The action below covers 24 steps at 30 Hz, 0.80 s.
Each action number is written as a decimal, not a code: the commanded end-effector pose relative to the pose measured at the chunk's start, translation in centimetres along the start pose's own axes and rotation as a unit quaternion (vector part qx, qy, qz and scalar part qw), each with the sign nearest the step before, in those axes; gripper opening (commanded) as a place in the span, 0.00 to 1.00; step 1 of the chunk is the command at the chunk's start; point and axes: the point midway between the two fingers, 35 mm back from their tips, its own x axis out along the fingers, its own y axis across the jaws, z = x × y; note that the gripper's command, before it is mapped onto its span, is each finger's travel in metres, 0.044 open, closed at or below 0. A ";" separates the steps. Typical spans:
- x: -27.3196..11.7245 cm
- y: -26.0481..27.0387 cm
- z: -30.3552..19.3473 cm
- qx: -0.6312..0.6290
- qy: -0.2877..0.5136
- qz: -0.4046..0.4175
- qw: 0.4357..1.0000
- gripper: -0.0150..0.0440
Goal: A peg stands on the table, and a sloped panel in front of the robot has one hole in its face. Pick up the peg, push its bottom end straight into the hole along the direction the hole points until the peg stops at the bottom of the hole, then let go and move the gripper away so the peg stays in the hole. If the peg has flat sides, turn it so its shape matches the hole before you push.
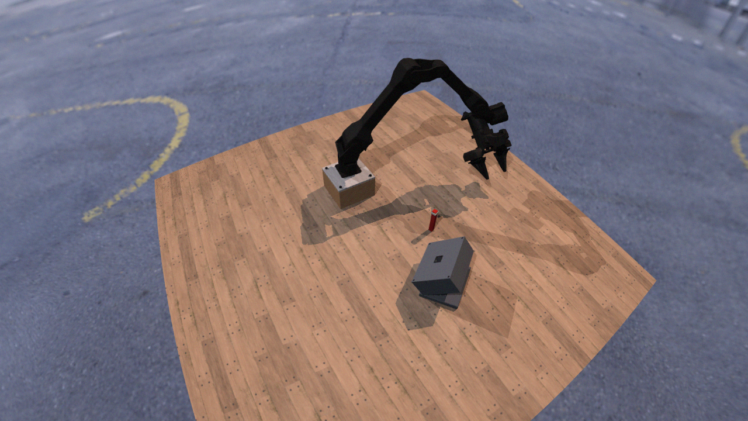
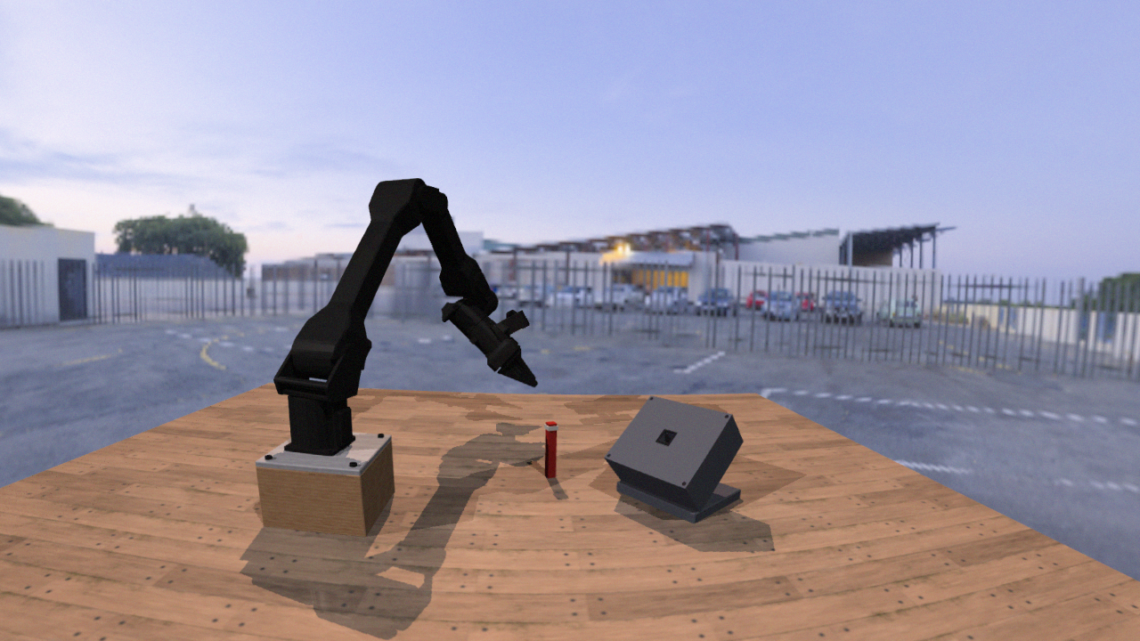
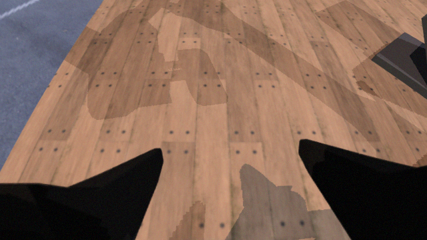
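So my gripper [image 1: 496, 174] [image 2: 533, 384] [image 3: 229, 151] is wide open up in the air, angled down, nothing between the fingers. Below it, the red peg [image 1: 432, 220] [image 2: 550, 454] is standing upright on the wood table [image 1: 293, 314] [image 2: 478, 589] [image 3: 213, 127], well apart from my fingertips. The grey sloped panel [image 1: 433, 272] [image 2: 638, 450] is near the peg, with a squarish hole [image 1: 438, 258] [image 2: 666, 436] in its face, on a dark base plate [image 1: 444, 300] [image 2: 661, 498] [image 3: 397, 53]. Way out back there's a fence with parked cars.
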 end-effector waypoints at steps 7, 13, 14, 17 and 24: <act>1.8 -4.3 2.0 -0.042 0.064 -0.022 0.997 1.00; 2.8 -7.0 2.7 -0.065 0.104 -0.030 0.992 1.00; 2.9 -7.4 2.9 -0.069 0.111 -0.031 0.991 1.00; 3.3 -8.8 3.2 -0.079 0.131 -0.033 0.988 1.00; 3.9 -11.9 3.7 -0.098 0.176 -0.034 0.979 1.00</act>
